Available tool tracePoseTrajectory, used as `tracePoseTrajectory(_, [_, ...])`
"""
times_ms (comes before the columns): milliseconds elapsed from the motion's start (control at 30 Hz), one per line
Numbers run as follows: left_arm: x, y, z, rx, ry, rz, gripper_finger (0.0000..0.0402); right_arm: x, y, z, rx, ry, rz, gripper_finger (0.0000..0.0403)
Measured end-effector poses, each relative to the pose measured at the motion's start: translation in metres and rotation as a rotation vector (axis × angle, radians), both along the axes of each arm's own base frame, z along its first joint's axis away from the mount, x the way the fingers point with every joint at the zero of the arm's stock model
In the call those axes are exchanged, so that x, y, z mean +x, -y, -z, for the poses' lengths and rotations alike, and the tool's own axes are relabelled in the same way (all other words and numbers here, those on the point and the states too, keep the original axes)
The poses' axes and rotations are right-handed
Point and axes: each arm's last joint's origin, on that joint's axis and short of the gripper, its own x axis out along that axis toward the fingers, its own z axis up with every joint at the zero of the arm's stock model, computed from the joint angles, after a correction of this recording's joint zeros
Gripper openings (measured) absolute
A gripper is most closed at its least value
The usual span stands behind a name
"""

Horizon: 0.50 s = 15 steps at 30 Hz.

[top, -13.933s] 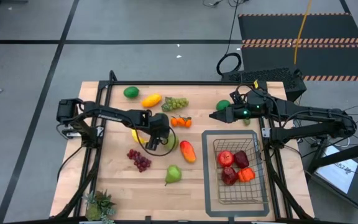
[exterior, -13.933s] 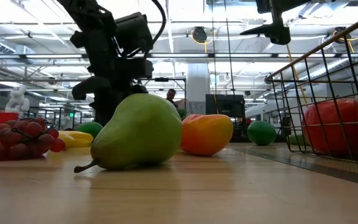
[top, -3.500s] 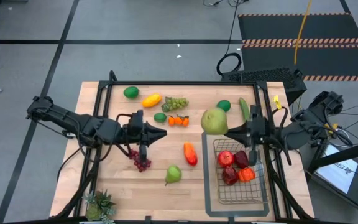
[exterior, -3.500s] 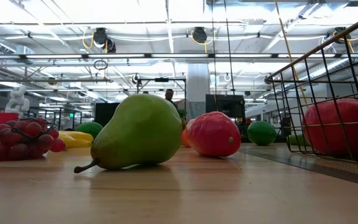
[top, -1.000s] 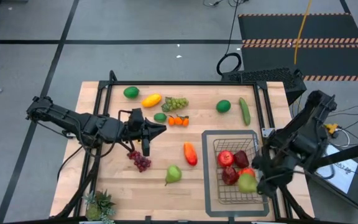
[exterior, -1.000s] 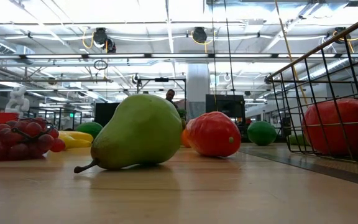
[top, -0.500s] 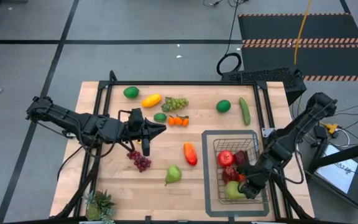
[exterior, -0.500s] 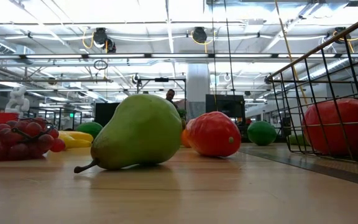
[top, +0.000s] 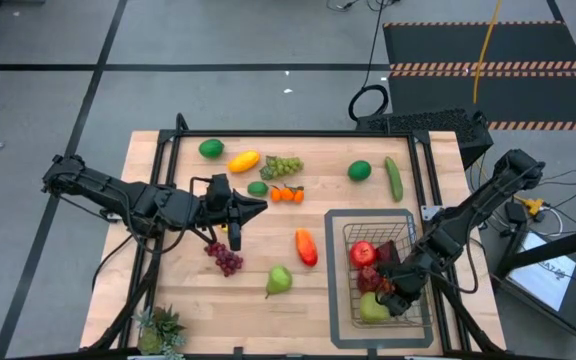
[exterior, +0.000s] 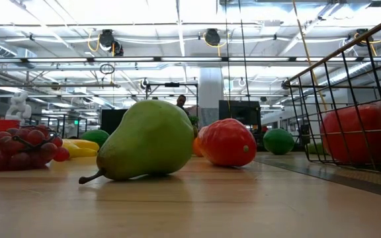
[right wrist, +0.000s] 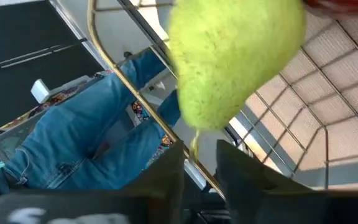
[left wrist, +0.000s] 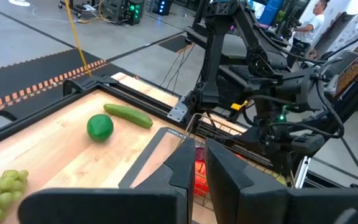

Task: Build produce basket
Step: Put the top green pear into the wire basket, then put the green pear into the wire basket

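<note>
The wire basket [top: 412, 222] stands on a grey tray at the table's right. It holds red fruits [top: 363, 252]; a yellow-green pear [top: 372, 309] is at its near end. My right gripper [top: 390, 293] reaches down into the basket, open, its fingertips [right wrist: 173, 163] right at the pear's stem end [right wrist: 194, 134]. My left gripper [top: 261, 207] hovers shut over the table's middle, holding nothing. Loose on the table lie another green pear [top: 279, 280], a red-orange mango [top: 306, 246], red grapes [top: 225, 257], oranges [top: 290, 194], limes [top: 359, 170], a cucumber [top: 394, 178] and green grapes [top: 283, 165]. My right gripper comes slanting down from the table's right, its fingers standing on either side of the pear's stem [right wrist: 194, 148]. Whether they touch the pear I cannot tell. The pear is still above the basket's floor, by the near wall.
A spiky potted plant [top: 160, 328] stands at the near left corner. A yellow fruit [top: 243, 161] and a lime [top: 211, 148] lie at the far left. A person in jeans [right wrist: 73, 149] shows beyond the basket's wire wall in the right wrist view.
My right gripper has gone down into the basket and toward the table's left with the yellow-green pear. The pear, a second ago above the basket's near right part, is now lower, at its near end.
</note>
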Motion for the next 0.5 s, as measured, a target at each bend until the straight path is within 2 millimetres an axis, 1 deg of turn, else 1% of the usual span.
tracePoseTrajectory(133, [0.0, 0.0, 0.0, -0.019, 0.004, -0.004, 0.0037, 0.004, 0.0, -0.005, 0.018, 0.07, 0.032, 0.0138])
tracePoseTrajectory(233, [-0.001, 0.0, 0.002, -0.062, -0.008, -0.014, 0.0037, 0.006, 0.001, -0.015, 0.047, 0.164, 0.084, 0.016])
tracePoseTrajectory(333, [-0.002, -0.001, 0.007, -0.086, -0.046, -0.023, 0.0037, 0.005, 0.005, -0.03, 0.086, 0.277, 0.156, 0.0169])
tracePoseTrajectory(500, [-0.003, 0.001, 0.012, -0.095, -0.106, 0.023, 0.0037, -0.002, 0.02, -0.055, 0.086, 0.477, 0.347, 0.0171])
